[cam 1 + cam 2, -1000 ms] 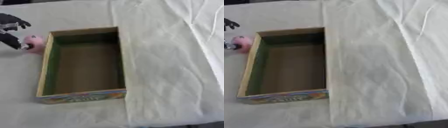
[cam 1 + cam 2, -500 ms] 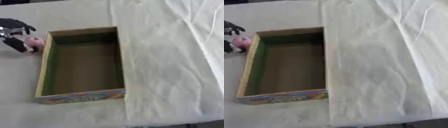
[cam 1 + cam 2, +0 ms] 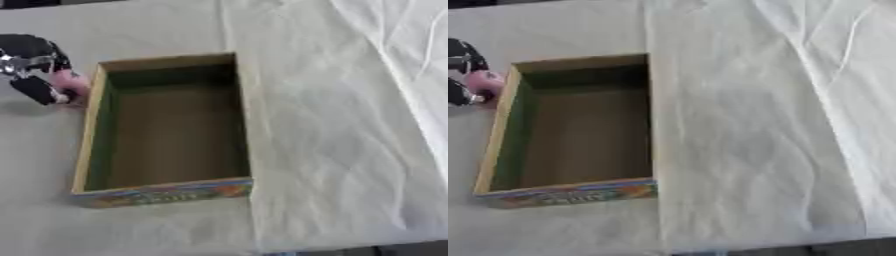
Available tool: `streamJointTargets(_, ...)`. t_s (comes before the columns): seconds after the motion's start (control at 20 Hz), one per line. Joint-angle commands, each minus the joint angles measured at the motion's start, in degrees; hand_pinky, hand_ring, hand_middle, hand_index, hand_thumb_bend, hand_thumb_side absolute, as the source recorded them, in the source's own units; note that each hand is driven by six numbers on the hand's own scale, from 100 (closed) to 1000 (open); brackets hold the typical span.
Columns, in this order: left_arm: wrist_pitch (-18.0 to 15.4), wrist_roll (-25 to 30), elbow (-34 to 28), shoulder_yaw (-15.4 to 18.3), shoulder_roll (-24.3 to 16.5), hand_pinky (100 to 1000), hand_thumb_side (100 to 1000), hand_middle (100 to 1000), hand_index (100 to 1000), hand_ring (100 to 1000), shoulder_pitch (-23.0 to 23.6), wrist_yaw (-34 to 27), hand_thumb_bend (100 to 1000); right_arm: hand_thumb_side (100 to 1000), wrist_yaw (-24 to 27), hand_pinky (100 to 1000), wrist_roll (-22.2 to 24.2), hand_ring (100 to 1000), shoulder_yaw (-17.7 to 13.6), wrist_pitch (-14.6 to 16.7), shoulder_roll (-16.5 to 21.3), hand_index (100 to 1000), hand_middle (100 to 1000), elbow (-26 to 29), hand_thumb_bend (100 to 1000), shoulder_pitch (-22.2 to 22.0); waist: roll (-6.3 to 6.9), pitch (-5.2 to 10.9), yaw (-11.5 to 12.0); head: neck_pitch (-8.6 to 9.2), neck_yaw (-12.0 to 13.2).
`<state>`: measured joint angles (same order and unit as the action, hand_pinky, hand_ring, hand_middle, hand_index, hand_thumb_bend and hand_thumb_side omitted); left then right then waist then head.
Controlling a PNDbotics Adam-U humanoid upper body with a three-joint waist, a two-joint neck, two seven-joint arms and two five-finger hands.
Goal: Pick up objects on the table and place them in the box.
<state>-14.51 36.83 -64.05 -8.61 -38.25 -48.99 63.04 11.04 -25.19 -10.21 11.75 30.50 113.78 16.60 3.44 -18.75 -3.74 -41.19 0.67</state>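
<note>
Pink object gripped, box not yet filled

Left eye view: our left hand curls its fingers around a small pink object just outside the box, which we see holding nothing. Right eye view: the same grasp sits beside the box's far left corner; lifting and placing remain. Our right hand is out of view.

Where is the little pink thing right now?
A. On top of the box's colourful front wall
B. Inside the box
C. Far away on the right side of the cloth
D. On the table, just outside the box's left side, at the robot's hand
D: the pink thing sits outside the box, by its left wall, with the left hand curled around it.
</note>
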Motion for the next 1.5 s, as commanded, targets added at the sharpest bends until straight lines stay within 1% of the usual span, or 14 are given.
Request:
streamJointTargets(0.05, -0.13, -1.25, -1.19, 0.04, -1.99, 503, 403, 575, 702, 614, -0.44, -1.12, 181, 1000, 0.15, 527, -0.28, 603, -0.62, 0.11, 0.77, 781, 580, 0.81, 100, 0.30, -0.26, 0.87, 0.06, 0.28, 0.16)
streamJointTargets(0.1, -0.16, -1.65, -1.27, 0.07, -1.95, 495, 361, 568, 699, 608, -0.36, -1.56, 152, 1000, 0.16, 527, -0.33, 603, -0.62, 0.13, 0.77, 781, 580, 0.81, 100, 0.29, -0.30, 0.86, 0.06, 0.25, 0.16)
streamJointTargets(0.15, -0.16, -2.01, -1.30, 0.08, -1.93, 495, 361, 568, 699, 608, -0.29, -1.97, 152, 1000, 0.18, 527, -0.36, 603, -0.62, 0.17, 0.77, 781, 580, 0.81, 100, 0.28, -0.32, 0.85, 0.06, 0.22, 0.17)
streamJointTargets(0.2, -0.16, -2.22, -1.25, 0.04, -1.91, 486, 280, 567, 700, 598, -0.24, -2.29, 100, 1000, 0.20, 527, -0.39, 603, -0.61, 0.16, 0.75, 781, 580, 0.81, 100, 0.27, -0.33, 0.84, 0.06, 0.21, 0.18)
streamJointTargets(0.3, -0.14, -2.19, -0.89, -0.05, -1.80, 484, 213, 565, 704, 592, -0.12, -3.13, 100, 1000, 0.26, 527, -0.45, 602, -0.60, 0.15, 0.73, 781, 579, 0.81, 100, 0.28, -0.35, 0.81, 0.06, 0.26, 0.18)
streamJointTargets(0.35, -0.07, -2.01, -0.67, -0.05, -1.77, 482, 196, 563, 702, 589, -0.09, -3.71, 100, 1000, 0.30, 527, -0.48, 602, -0.60, 0.15, 0.72, 781, 579, 0.81, 100, 0.29, -0.36, 0.81, 0.08, 0.25, 0.17)
streamJointTargets(0.45, 0.32, -1.61, -0.32, -0.02, -1.76, 475, 273, 547, 688, 578, -0.06, -4.84, 100, 1000, 0.38, 527, -0.55, 602, -0.61, 0.16, 0.70, 781, 579, 0.81, 100, 0.30, -0.38, 0.82, 0.13, 0.20, 0.16)
streamJointTargets(0.5, 0.56, -1.44, -0.15, 0.03, -1.72, 467, 290, 540, 681, 571, -0.03, -5.51, 100, 1000, 0.41, 527, -0.58, 602, -0.61, 0.15, 0.70, 781, 579, 0.81, 100, 0.30, -0.38, 0.84, 0.15, 0.21, 0.16)
streamJointTargets(0.6, 1.24, -1.55, -0.06, 0.14, -1.76, 430, 306, 519, 659, 543, -0.04, -6.64, 100, 1000, 0.46, 527, -0.62, 602, -0.61, 0.11, 0.67, 781, 579, 0.81, 100, 0.30, -0.39, 0.90, 0.17, 0.25, 0.12)
streamJointTargets(0.95, 4.25, -5.67, -1.25, 0.52, -1.89, 373, 355, 485, 615, 497, 0.00, -8.30, 100, 1000, 0.69, 527, -0.74, 602, -0.62, 0.12, 0.68, 782, 579, 0.81, 100, 0.28, -0.54, 1.30, 0.22, 0.29, 0.08)
streamJointTargets(1.2, 5.77, -9.17, -3.61, 1.07, -2.26, 338, 394, 480, 597, 473, -0.44, -7.89, 100, 1000, 0.85, 527, -0.82, 602, -0.66, 0.13, 0.68, 783, 579, 0.81, 100, 0.20, -0.59, 1.62, 0.27, 0.20, 0.18)
streamJointTargets(1.45, 7.03, -11.32, -6.69, 2.04, -2.92, 323, 415, 477, 597, 461, -1.17, -7.31, 100, 1000, 0.88, 527, -0.89, 602, -0.70, 0.12, 0.74, 784, 579, 0.81, 100, 0.08, -0.55, 1.67, 0.32, 0.13, 0.14)
streamJointTargets(1.5, 7.28, -11.81, -7.42, 2.25, -3.02, 308, 427, 469, 590, 449, -1.37, -7.40, 100, 1000, 0.88, 527, -0.92, 602, -0.72, 0.12, 0.75, 785, 578, 0.81, 100, 0.07, -0.52, 1.68, 0.33, 0.12, 0.14)
